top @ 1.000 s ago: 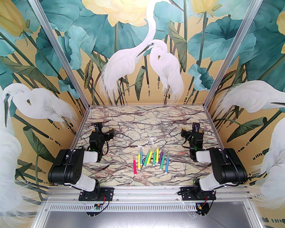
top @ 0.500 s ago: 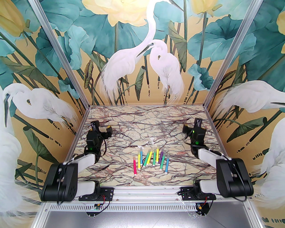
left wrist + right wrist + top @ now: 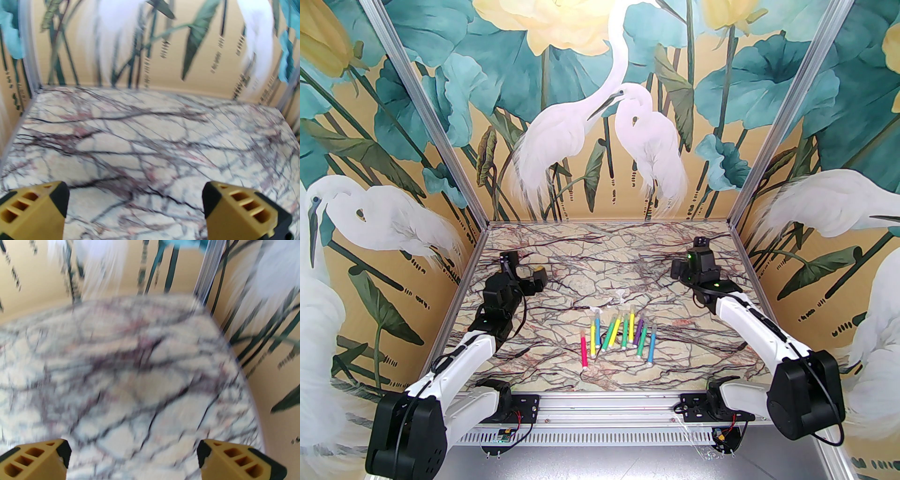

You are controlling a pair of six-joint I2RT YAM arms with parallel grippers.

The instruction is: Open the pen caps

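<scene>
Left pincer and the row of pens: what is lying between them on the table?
Nothing; in the top external view, the marbled tabletop between the left pincer and the pens is bare.
</scene>
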